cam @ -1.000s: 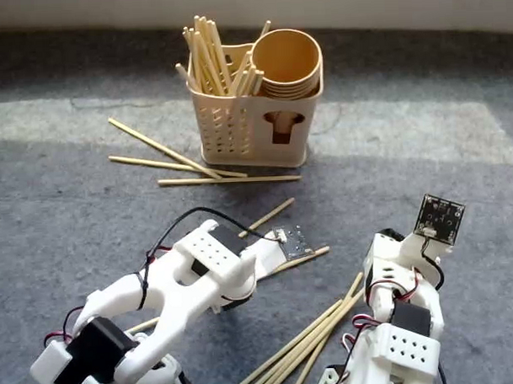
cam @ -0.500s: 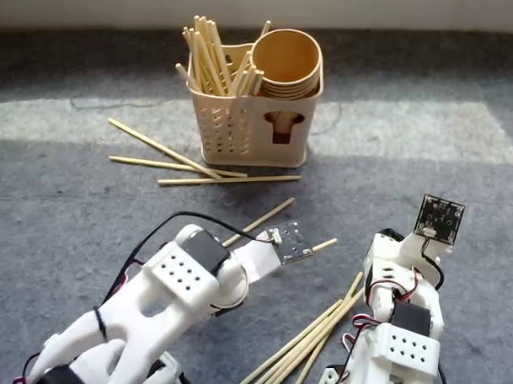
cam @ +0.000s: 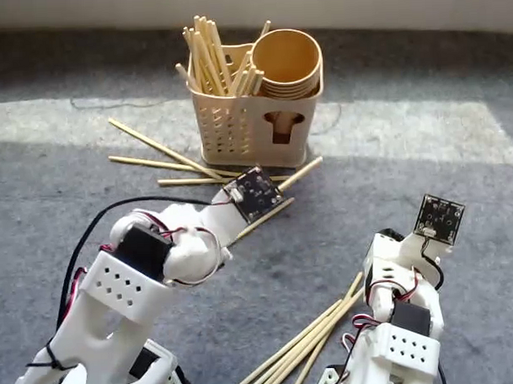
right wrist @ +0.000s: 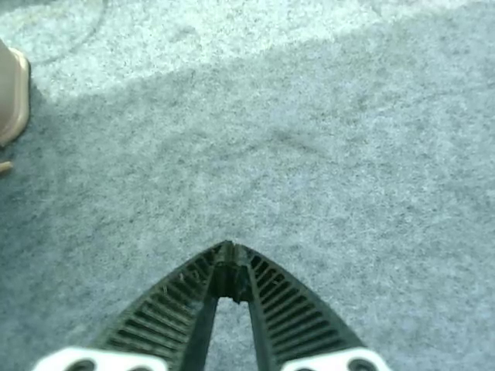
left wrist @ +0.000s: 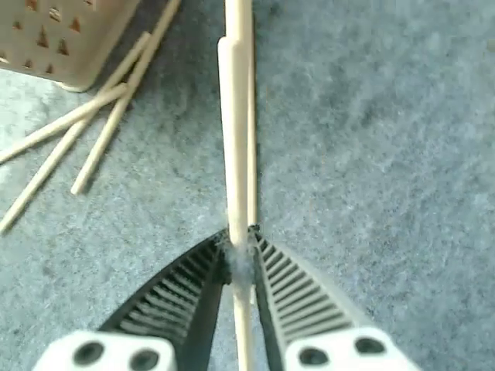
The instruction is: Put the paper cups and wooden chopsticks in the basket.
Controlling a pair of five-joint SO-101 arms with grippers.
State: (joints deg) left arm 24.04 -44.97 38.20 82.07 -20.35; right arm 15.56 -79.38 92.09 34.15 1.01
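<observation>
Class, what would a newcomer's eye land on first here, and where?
The cream basket at the far side, bristling with stored chopsticks beside stacked paper cups. In front of it, the left end effector is shut on held chopsticks. Loose chopsticks lie by the right arm.

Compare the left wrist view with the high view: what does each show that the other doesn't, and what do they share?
Left wrist view: the left tool, close up, shut on the held chopsticks. High view: paper cups stacked in one compartment of the basket, upright chopsticks in the other, a loose bundle on the carpet by the right arm. Both: the held chopsticks, the basket, and fallen chopsticks lying beside it.
</observation>
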